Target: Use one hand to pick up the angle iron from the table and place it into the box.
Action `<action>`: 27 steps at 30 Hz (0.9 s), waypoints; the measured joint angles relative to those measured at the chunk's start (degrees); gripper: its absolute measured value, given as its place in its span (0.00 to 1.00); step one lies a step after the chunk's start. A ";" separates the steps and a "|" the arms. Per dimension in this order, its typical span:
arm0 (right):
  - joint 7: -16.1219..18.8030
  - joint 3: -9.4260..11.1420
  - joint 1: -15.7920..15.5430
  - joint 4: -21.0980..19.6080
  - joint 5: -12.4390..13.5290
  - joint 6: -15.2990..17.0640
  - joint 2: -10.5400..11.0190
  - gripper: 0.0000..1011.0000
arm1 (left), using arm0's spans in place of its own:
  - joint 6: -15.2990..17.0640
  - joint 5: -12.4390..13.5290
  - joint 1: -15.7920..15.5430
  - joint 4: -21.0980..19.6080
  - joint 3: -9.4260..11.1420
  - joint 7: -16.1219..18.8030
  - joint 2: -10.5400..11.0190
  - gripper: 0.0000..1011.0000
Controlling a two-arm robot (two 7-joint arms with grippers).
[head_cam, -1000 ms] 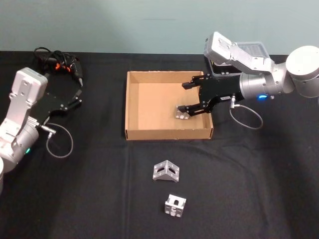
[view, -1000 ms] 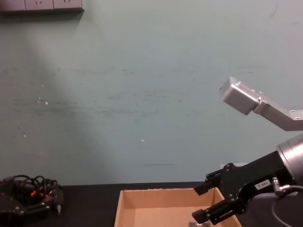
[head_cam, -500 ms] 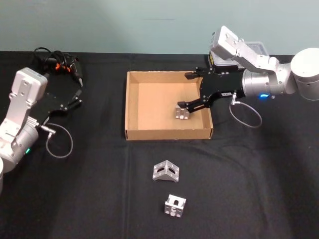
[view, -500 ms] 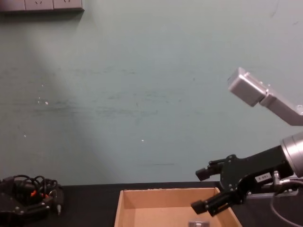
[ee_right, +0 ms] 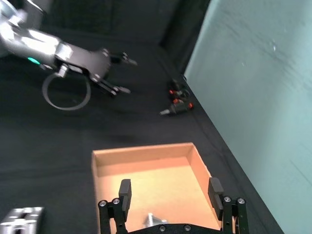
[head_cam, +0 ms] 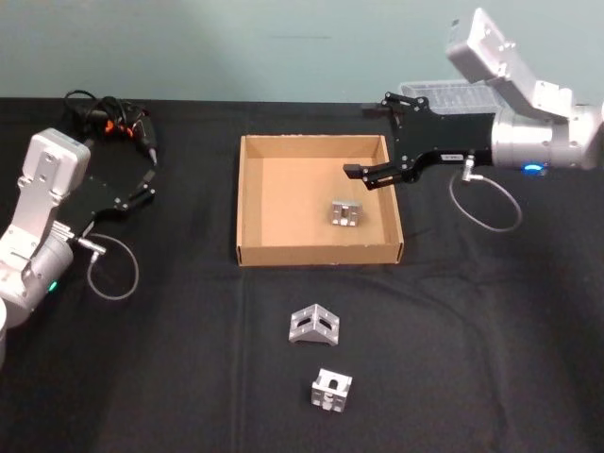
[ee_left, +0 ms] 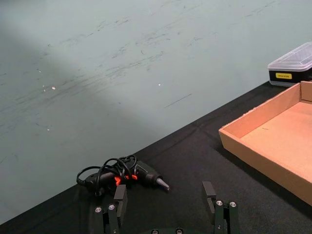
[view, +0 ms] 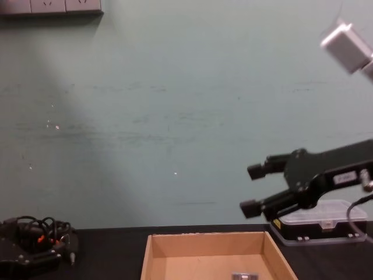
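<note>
From the head view, the box (head_cam: 242, 200) stands in the middle of the table (head_cam: 170, 368). 1 angle iron (head_cam: 346, 214) lies on the box floor, near the right wall, and no pincer touches it. The right pincer (head_cam: 365, 138) hangs above the far right corner of the box, its fingers spread wide with nothing between them. A second angle iron (head_cam: 314, 324) and a third angle iron (head_cam: 332, 390) lie on the table in front of the box, near each other but apart. The left pincer (head_cam: 151, 176) is parked far to the left, also spread and empty. Beyond it lies a black tool (head_cam: 109, 118) with looped wires. A black case (head_cam: 444, 93) with a clear lid sits at the far right.

In the left wrist view, the left pincer (ee_left: 165, 202) is spread above the bare table, well apart from the black tool (ee_left: 122, 174), the box (ee_left: 258, 114) and the black case (ee_left: 291, 66).

In the right wrist view, the right pincer (ee_right: 169, 195) is spread over the box (ee_right: 141, 152). A small part of the angle iron (ee_right: 151, 219) shows on the floor below.

From the chest view, the right pincer (view: 252, 189) is open in the air, clearly higher than the box (view: 207, 245). The angle iron (view: 240, 276) rests inside.
</note>
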 joint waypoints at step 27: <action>-2.24 3.27 -15.09 -28.13 13.36 8.68 16.44 0.99 | 0.00 0.00 0.00 0.00 0.00 0.00 0.00 0.99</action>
